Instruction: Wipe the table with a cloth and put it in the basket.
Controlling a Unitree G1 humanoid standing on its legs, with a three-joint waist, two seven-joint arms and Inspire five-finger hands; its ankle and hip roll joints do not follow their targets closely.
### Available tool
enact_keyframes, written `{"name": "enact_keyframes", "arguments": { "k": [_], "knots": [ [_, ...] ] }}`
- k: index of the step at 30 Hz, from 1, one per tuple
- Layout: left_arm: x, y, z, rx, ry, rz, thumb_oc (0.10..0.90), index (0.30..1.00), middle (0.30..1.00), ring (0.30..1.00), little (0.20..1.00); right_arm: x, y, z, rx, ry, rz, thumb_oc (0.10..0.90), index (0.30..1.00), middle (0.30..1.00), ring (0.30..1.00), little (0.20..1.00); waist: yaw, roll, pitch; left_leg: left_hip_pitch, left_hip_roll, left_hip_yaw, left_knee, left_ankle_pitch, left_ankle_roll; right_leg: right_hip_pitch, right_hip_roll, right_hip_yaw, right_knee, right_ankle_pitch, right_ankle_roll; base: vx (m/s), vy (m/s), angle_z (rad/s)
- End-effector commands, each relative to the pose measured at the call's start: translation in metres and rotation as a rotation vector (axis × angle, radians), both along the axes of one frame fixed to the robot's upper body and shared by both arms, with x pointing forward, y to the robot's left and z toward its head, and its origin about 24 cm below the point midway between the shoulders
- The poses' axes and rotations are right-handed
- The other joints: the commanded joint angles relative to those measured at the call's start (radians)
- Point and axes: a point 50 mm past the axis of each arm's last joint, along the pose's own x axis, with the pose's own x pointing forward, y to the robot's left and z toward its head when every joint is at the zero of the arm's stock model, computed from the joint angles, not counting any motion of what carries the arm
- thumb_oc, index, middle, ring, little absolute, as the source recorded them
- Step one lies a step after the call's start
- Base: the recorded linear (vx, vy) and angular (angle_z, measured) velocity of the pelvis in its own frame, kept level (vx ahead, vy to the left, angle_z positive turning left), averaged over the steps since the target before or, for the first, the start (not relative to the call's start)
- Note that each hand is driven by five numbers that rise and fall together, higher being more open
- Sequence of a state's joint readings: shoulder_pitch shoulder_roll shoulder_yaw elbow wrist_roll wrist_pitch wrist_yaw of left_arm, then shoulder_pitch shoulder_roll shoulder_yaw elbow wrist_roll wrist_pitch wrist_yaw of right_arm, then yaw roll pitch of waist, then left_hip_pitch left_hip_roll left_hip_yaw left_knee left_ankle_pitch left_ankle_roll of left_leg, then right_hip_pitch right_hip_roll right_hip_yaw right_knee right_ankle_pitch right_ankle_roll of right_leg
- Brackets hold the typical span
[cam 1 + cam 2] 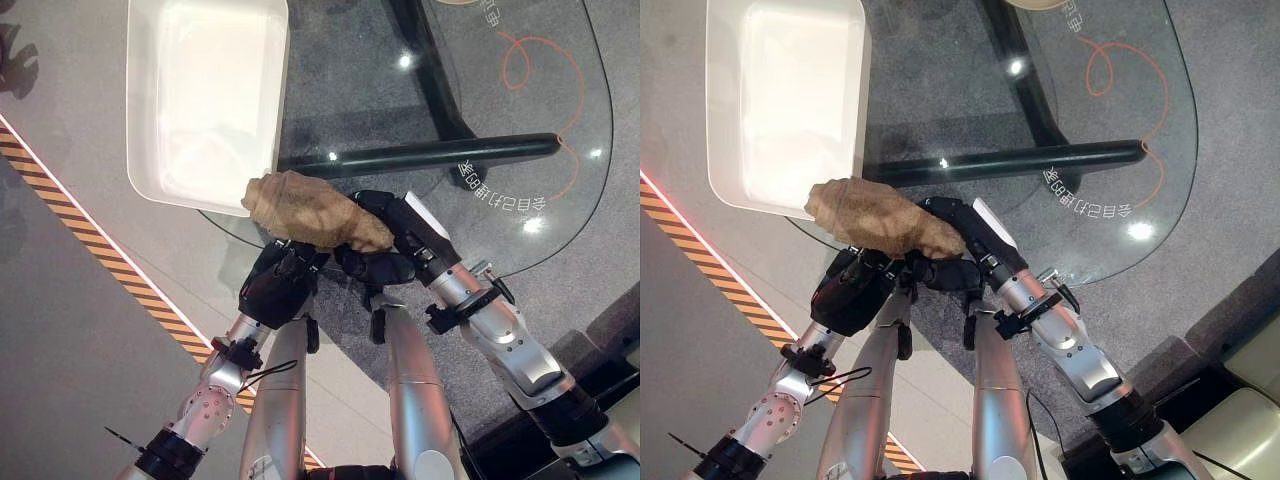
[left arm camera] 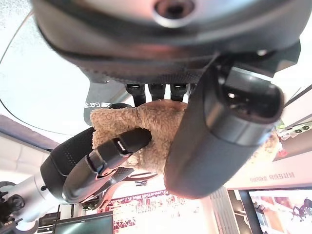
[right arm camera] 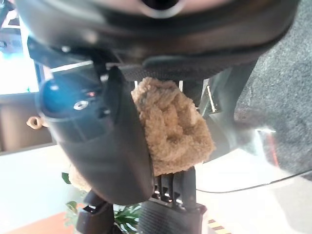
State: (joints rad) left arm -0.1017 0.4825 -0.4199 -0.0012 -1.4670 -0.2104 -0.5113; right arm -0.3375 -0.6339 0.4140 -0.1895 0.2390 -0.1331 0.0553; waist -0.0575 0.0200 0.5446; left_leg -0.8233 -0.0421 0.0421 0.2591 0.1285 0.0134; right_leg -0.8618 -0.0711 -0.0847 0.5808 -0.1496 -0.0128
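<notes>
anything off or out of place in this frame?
Mostly fine. The white basket overhangs the glass table at its left edge instead of sitting fully on it. The brown cloth is bunched, gripped by the right robot hand. Nothing spilled or damaged.

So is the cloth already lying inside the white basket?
No, the brown cloth is gripped by the right hand at the glass table's near edge, just outside the white basket.

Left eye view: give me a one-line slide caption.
The right hand holds a tan cloth at the glass table's near edge, beside a white basket.
</notes>
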Motion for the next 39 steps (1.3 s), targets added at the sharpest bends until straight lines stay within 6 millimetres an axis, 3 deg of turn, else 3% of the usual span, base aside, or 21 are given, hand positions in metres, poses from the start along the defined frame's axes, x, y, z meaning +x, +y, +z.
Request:
{"name": "enact_keyframes", "arguments": {
  "k": [1,7,12,27,28,30,32,35,39],
  "knots": [
    [-0.011,-0.028,0.065,-0.094,-0.366,-0.154,0.8,0.9,0.9,0.9,0.9,-0.02,0.018,-0.006,-0.216,-0.044,0.106,0.1,0.3,0.3,0.3,0.2,-0.001,0.0,-0.025,0.005,-0.044,0.026,0.148,-0.15,0.048,0.04,0.076,0.034,-0.235,0.179,0.013,0.0,0.0,0.0],
    [-0.012,-0.027,0.067,-0.162,-0.367,-0.162,0.8,0.9,0.9,0.9,0.9,-0.017,0.014,-0.012,-0.319,-0.041,0.063,0.1,0.3,0.3,0.3,0.2,-0.001,-0.001,-0.025,0.006,-0.044,0.026,0.144,-0.149,0.048,0.042,0.077,0.034,-0.237,0.177,0.013,0.0,0.0,0.0],
    [-0.013,-0.026,0.071,-0.352,-0.362,-0.167,0.8,0.9,0.9,0.9,0.9,-0.018,0.018,-0.01,-0.321,-0.057,0.072,0.1,0.3,0.3,0.3,0.2,-0.001,-0.003,-0.025,0.003,-0.045,0.026,0.145,-0.151,0.049,0.038,0.078,0.036,-0.235,0.174,0.012,0.0,0.0,0.0],
    [0.001,-0.026,0.096,-0.456,-0.317,0.098,0.8,0.9,0.9,0.9,0.9,-0.018,0.039,0.005,-0.244,-0.088,0.217,0.1,0.3,0.3,0.3,0.2,0.007,-0.014,-0.025,0.009,-0.057,0.01,0.139,-0.146,0.054,0.043,0.087,0.036,-0.231,0.17,0.015,0.0,-0.005,0.02],
    [0.003,-0.026,0.096,-0.482,-0.299,0.105,0.655,0.775,0.775,0.775,0.755,-0.016,0.039,0.006,-0.241,-0.088,0.218,0.1,0.3,0.3,0.3,0.2,0.008,-0.016,-0.025,0.01,-0.059,0.008,0.139,-0.147,0.054,0.044,0.087,0.036,-0.231,0.169,0.015,0.0,0.0,0.0],
    [0.004,-0.026,0.098,-0.519,-0.295,0.107,0.24,0.42,0.42,0.42,0.34,-0.015,0.041,0.006,-0.238,-0.087,0.218,0.1,0.3,0.3,0.3,0.2,0.008,-0.018,-0.025,0.011,-0.059,0.007,0.137,-0.147,0.054,0.046,0.088,0.036,-0.233,0.17,0.016,0.0,0.0,0.0],
    [0.004,-0.025,0.098,-0.524,-0.302,0.116,0.1,0.3,0.3,0.3,0.2,-0.015,0.04,0.006,-0.237,-0.086,0.215,0.1,0.3,0.3,0.3,0.2,0.009,-0.018,-0.025,0.012,-0.06,0.006,0.137,-0.147,0.053,0.047,0.087,0.035,-0.235,0.171,0.016,0.0,0.0,0.0],
    [0.004,-0.024,0.102,-0.529,-0.327,0.121,0.1,0.3,0.3,0.3,0.2,-0.013,0.038,0.009,-0.238,-0.101,0.205,0.1,0.3,0.3,0.3,0.2,0.007,-0.019,-0.025,-0.015,-0.062,0.011,0.128,-0.116,0.055,0.023,0.082,0.035,-0.247,0.199,0.012,-0.06,-0.007,0.01],
    [0.002,-0.023,0.098,-0.522,-0.325,0.135,0.1,0.3,0.3,0.3,0.2,-0.014,0.037,0.006,-0.236,-0.087,0.203,0.1,0.3,0.3,0.3,0.2,0.008,-0.016,-0.025,0.017,-0.061,0.006,0.129,-0.146,0.051,0.053,0.086,0.038,-0.241,0.17,0.016,0.04,0.01,0.01]
  ]
}}
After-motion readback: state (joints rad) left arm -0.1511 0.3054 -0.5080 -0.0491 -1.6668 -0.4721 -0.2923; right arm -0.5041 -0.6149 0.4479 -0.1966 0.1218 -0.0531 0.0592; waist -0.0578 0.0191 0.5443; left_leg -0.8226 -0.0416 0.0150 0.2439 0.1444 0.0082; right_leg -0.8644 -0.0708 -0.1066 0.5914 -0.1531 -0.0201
